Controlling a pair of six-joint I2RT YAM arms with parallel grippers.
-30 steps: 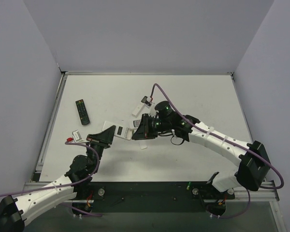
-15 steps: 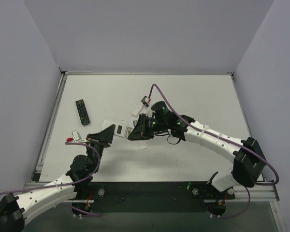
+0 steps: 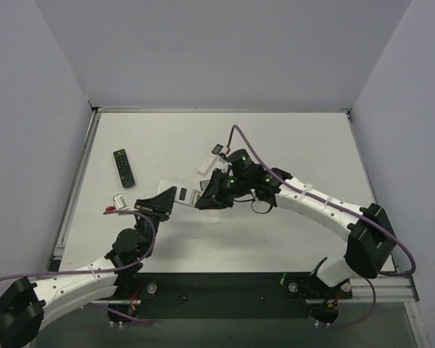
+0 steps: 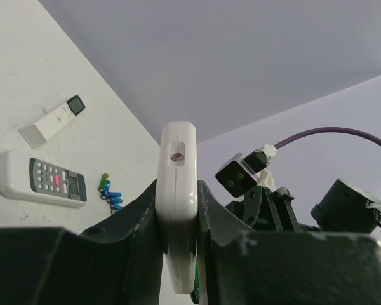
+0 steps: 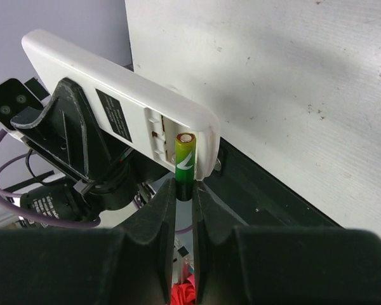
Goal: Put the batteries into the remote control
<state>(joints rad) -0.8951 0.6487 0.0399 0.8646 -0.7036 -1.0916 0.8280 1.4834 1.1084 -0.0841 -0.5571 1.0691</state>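
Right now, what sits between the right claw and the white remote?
A green battery, pinched by the right gripper, its tip at the open bay of the remote control, which the left gripper holds. The right wrist view shows it.

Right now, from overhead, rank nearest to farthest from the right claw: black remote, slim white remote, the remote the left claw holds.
1. Held remote, just left of the right claw.
2. Slim white remote, on the table just beyond it.
3. Black remote, far left.
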